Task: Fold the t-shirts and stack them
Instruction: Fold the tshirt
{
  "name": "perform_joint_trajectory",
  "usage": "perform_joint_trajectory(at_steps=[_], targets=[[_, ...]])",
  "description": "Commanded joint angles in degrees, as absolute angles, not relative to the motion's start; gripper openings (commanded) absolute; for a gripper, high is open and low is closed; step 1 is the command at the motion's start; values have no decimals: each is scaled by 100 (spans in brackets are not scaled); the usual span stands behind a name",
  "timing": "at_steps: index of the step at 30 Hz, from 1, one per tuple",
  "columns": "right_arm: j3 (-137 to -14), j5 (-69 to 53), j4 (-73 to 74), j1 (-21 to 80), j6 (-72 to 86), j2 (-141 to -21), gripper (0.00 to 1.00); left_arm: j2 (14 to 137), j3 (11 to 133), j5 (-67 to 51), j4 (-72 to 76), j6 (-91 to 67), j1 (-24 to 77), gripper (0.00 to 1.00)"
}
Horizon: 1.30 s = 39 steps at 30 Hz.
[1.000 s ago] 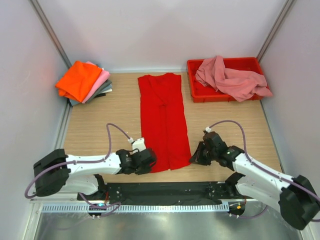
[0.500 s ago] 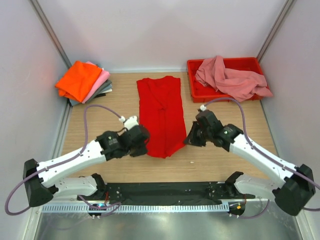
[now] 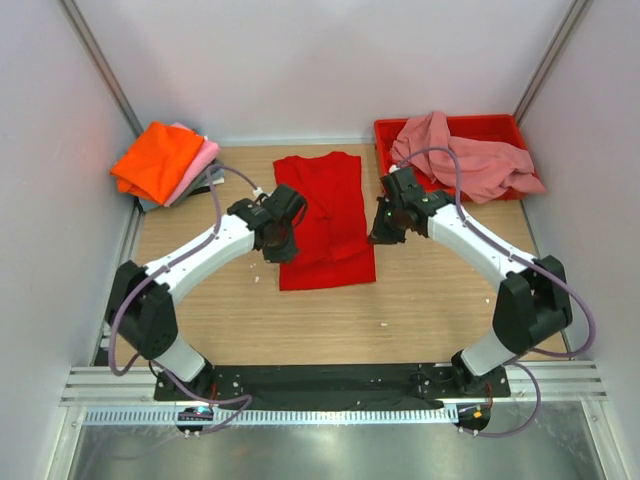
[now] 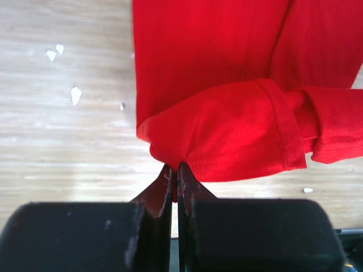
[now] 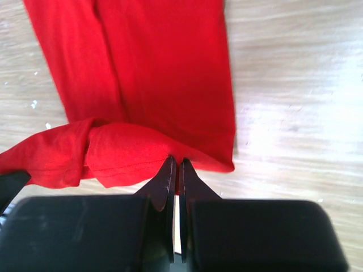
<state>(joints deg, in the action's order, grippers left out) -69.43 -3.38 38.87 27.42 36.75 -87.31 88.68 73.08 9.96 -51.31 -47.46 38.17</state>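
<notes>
MID-FOLD, far-centre of the table (image 3: 450,290): the left gripper (image 3: 280,240) and right gripper (image 3: 380,232), each pinched fully shut on one hem corner of the red t-shirt (image 3: 325,215), hold that hem doubled over the shirt's body (both wrist views show cloth nipped between closed fingertips). Done, by the look of it: three folded shirts, orange shirt (image 3: 158,160) on top, then light-pink shirt (image 3: 202,163) and grey shirt (image 3: 210,182), stacked at the far-left corner. Left to do: finish this fold, add it to the stack, then the dusty-pink t-shirt (image 3: 460,155), heaped unfolded in the red plastic tray (image 3: 430,193) at the far-right corner & spilling over its rim. Room: bare wood along the near edge & either side of the shirt; the right gripper sits near the tray's wall, prob. the tightest spot.
</notes>
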Motion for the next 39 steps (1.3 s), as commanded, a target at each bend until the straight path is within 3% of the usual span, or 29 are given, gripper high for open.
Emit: perform_joint_trajectory(at_steps=[1, 14, 15, 17, 18, 19, 20, 21, 23, 26, 31, 35, 39], targets=[[-7469, -509, 3814, 2602, 3252, -9025, 2, 9227, 7751, 730, -5054, -4298, 3630, 0], [-8278, -852, 3586, 2180, 2918, -10554, 1, 10852, 8955, 808, -5291, -3762, 3007, 0], [-8523, -861, 3586, 2110, 2874, -10851, 3, 10994, 9130, 809, -5308, -3736, 2962, 0], [-8858, -887, 3665, 2013, 2725, -11169, 28, 11257, 9376, 852, -5413, -3665, 2839, 5], [-9312, -1001, 3778, 1969, 2655, -11371, 65, 11581, 9691, 861, -5492, -3665, 2682, 8], [-9612, -1045, 3962, 1803, 2585, -11747, 74, 11723, 9903, 827, -5563, -3648, 2602, 14], [-9885, -1098, 4251, 1723, 2601, -11899, 79, 11890, 10149, 800, -5764, -3613, 2436, 42], [-10184, -1160, 4306, 1653, 2628, -11970, 83, 12144, 10404, 800, -5922, -3612, 2365, 55], [-10309, -1081, 4394, 1556, 2628, -11849, 85, 12322, 11247, 905, -6404, -3630, 2224, 75], [-9977, -941, 4369, 1529, 2680, -11166, 86, 12174, 11821, 1211, -6767, -3647, 2224, 91], [-7650, -1281, 3588, 1538, 2918, -9539, 87, 10815, 10577, 1310, -6251, -3884, 2232, 93], [-6146, -1939, 2798, 1538, 3058, -8641, 87, 9576, 8389, 854, -5129, -4218, 2407, 91], [-5197, -2302, 2479, 1556, 3085, -8271, 81, 8536, 6246, 292, -3880, -4622, 2733, 88]])
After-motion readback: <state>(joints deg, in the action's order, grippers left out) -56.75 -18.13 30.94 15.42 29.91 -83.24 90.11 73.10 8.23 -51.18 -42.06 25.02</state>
